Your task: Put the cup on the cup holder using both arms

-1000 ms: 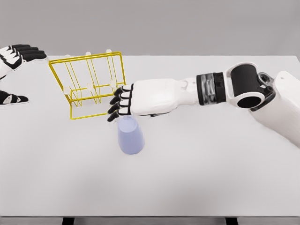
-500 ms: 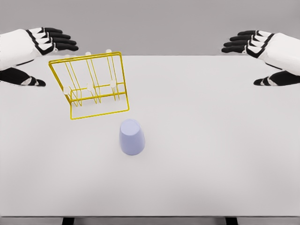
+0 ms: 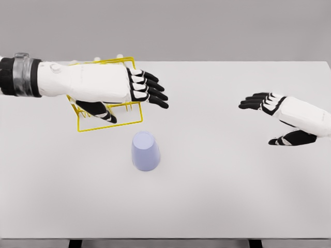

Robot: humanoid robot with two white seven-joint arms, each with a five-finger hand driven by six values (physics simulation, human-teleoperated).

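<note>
While the cup [image 3: 145, 151] is sitting upside down on the worktop [image 3: 217, 175], both robot hands are holding nothing. Left robot hand [image 3: 135, 91] is hovering, fingers spread, over the yellow rack [image 3: 109, 122] at the cup's 11 o'clock. Right robot hand [image 3: 274, 116] is hanging open at 3 o'clock.

A lavender cup [image 3: 145, 151] stands upside down on the white surface [image 3: 217, 191]. The left hand [image 3: 124, 89], fingers spread, hovers over the yellow holder [image 3: 107, 123]. The right hand [image 3: 276, 111], empty and relaxed, hangs well apart at the right.

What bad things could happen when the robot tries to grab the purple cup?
The left hand hangs open right over the yellow cup holder, so lowering it might bump the wire rack. The cup stands alone on the table; a sideways nudge could tip it. The right hand is far away, so help may arrive late.
</note>
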